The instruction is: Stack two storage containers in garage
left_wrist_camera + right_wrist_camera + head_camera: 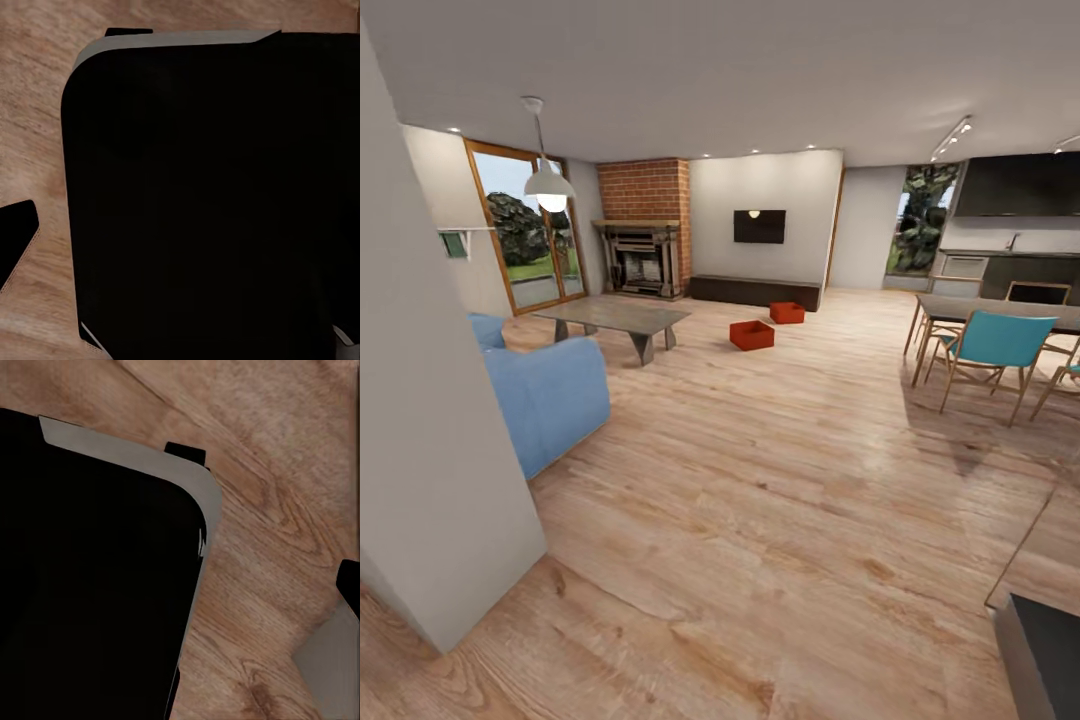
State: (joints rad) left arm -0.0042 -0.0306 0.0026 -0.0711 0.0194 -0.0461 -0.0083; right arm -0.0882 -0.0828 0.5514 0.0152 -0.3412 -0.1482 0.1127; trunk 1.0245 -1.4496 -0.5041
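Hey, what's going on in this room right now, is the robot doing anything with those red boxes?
Nothing is being handled yet. The two storage containers, the nearer one and the farther one, sit apart on the light wood floor of the living room, in front of the low dark cabinet under the wall TV. The robot looks at them from across the room, well out of reach. Both wrist views show dark robot body above wood planks.

A home: an open-plan living room with a light wood plank floor (780,500). A brick fireplace (647,225) and a wall TV (759,226) above a long low dark cabinet (755,291) stand at 12 o'clock, a blue sofa (550,395) at 9 o'clock, a dining table (1000,312) with chairs and dark kitchen units (1015,225) at 2 o'clock.
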